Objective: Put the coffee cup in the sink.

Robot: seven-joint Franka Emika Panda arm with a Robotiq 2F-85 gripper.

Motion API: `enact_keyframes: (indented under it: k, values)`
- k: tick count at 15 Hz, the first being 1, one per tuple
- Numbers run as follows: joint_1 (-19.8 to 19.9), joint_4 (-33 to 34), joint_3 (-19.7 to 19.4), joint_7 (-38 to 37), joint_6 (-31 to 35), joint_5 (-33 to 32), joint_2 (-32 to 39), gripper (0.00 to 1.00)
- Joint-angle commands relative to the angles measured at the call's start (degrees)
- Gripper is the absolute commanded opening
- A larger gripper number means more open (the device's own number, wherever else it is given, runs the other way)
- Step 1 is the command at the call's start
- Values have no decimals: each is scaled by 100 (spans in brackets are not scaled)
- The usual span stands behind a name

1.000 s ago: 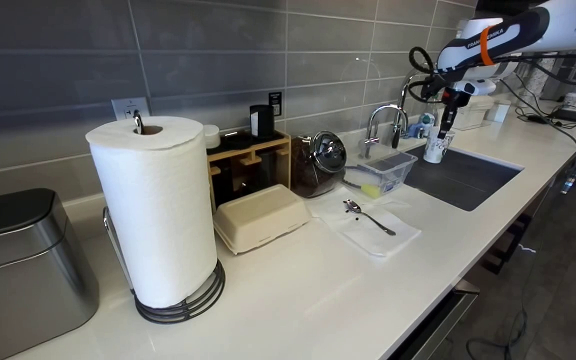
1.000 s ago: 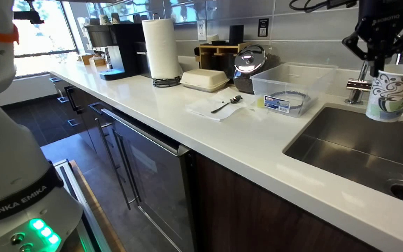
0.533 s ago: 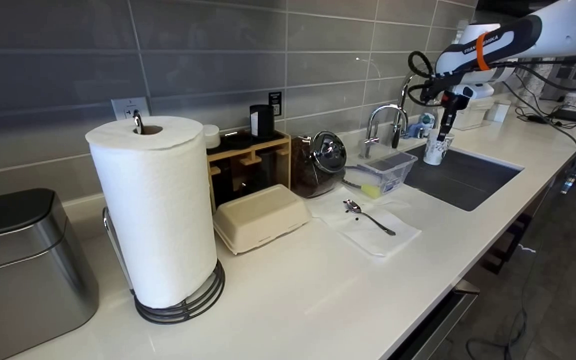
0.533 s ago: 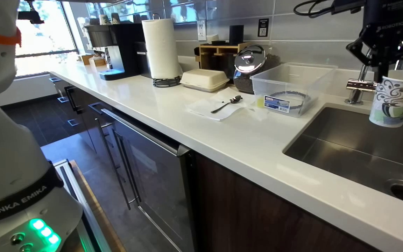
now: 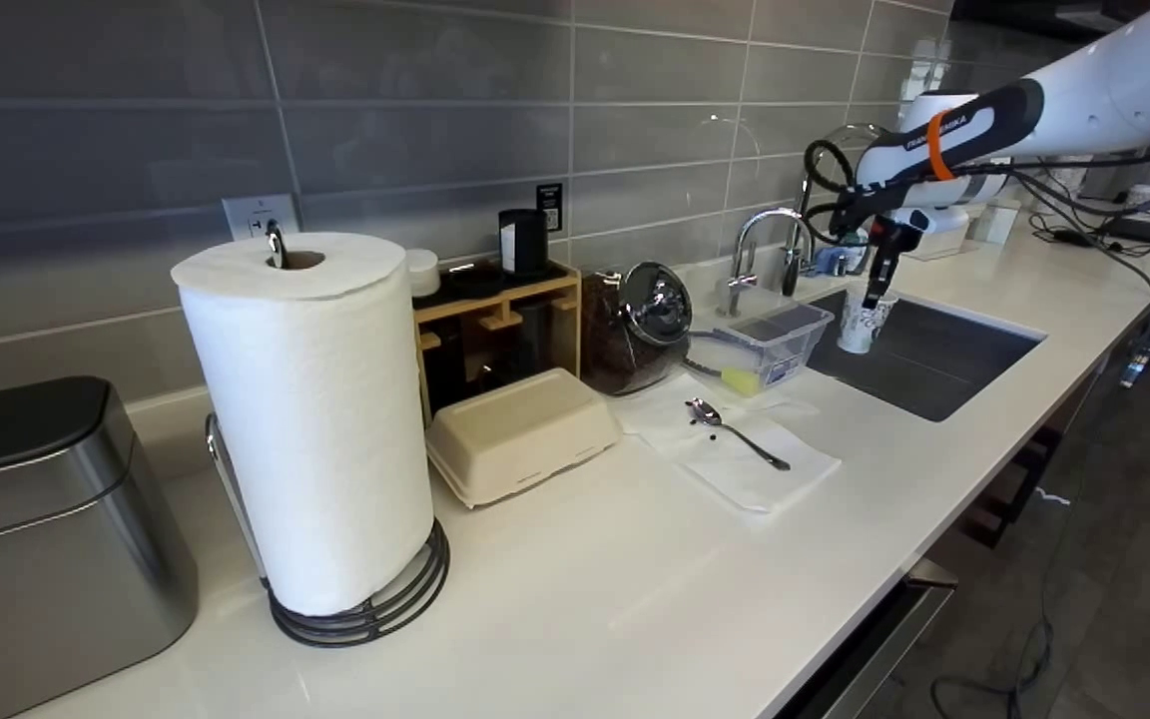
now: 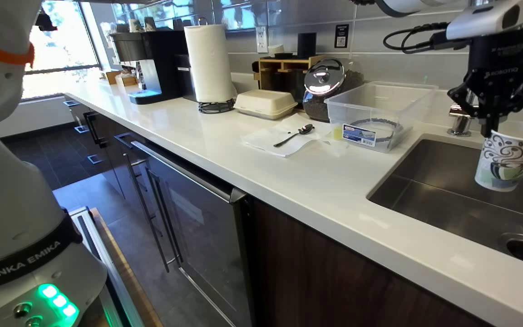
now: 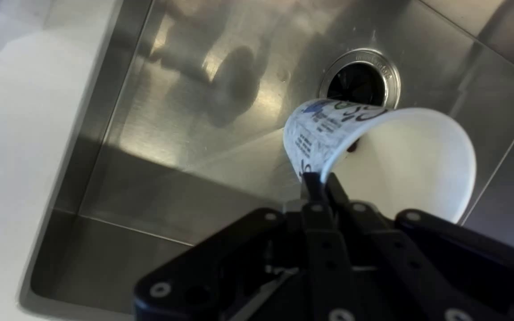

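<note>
Tool (image 7: pixel 322 179) pinches the paper coffee cup (image 6: pixel 509 159) by its rim, holding it slightly tilted over the sink (image 7: pixel 172 187); its base hangs clear of the bottom.

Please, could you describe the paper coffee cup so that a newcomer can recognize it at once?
Find the stainless-steel sink set in the white countertop. Over it, the black end effector grips the paper coffee cup by its rim. Unlike the clear plastic bin beside the sink, it is opaque, printed with dark swirls and a cup picture.
</note>
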State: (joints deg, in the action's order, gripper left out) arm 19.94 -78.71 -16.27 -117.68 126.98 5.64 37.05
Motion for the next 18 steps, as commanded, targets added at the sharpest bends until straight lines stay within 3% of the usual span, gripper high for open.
enact_keyframes:
  k: [1,8,18]
  values:
    - [182,299,131,215,344,373,529,1]
    - [420,860,206,529,431,680,1386,1]
    - [521,1510,164,591,542,627,2141,1]
